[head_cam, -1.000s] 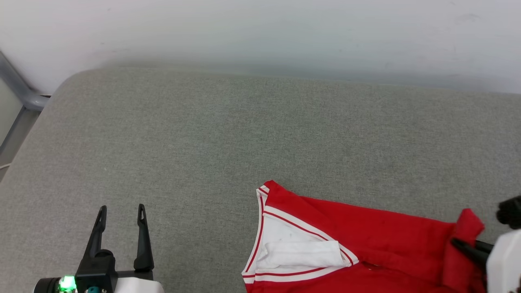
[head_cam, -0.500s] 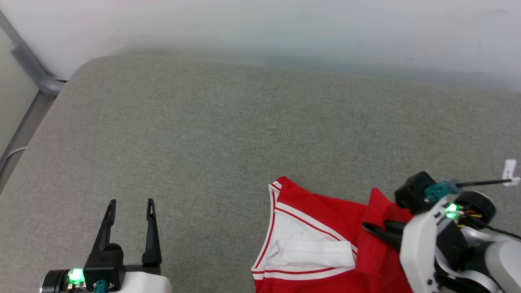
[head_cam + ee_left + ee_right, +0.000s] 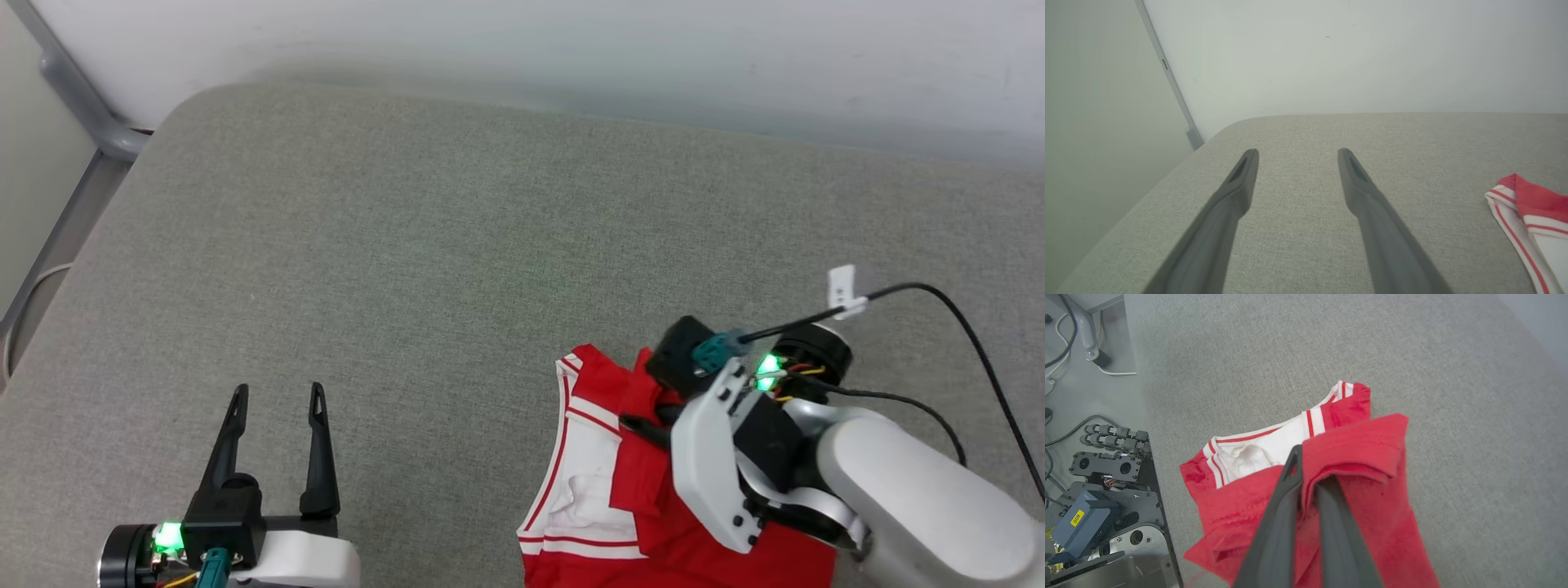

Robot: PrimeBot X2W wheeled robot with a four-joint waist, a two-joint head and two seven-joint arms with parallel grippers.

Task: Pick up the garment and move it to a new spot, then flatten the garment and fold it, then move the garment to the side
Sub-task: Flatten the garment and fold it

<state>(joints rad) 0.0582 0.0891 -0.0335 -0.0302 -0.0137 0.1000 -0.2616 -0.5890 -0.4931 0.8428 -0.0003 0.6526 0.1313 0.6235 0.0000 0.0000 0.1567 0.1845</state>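
Spreading across most of the head view, a grey upholstered surface (image 3: 392, 245) with a rounded far-left corner meets a pale wall (image 3: 571, 41) along its far edge. The garment (image 3: 645, 498) lies on this surface at the near right as a bunched red heap, and its near part runs off the bottom of the view. Its white neckline (image 3: 584, 490), edged in red-white striped trim, is turned toward the robot's left. The pale right forearm (image 3: 914, 490) reaches in from the lower right corner and covers much of the shirt's right side. In the right wrist view the right gripper (image 3: 1310, 465) has its two dark fingers drawn close together, pinching a fold of red cloth. That fold drapes over the tip of one finger and lies doubled over the rest of the shirt (the fabric sags in soft creases around the grip). The left gripper (image 3: 277, 389) sits at the lower left over bare upholstery, well apart from the garment. Its fingers are spread with nothing between them, and they do not touch the surface. A black cable (image 3: 963, 327) arcs away from the right wrist and carries a small white tag (image 3: 841, 287). A green light (image 3: 767, 363) glows on that wrist.
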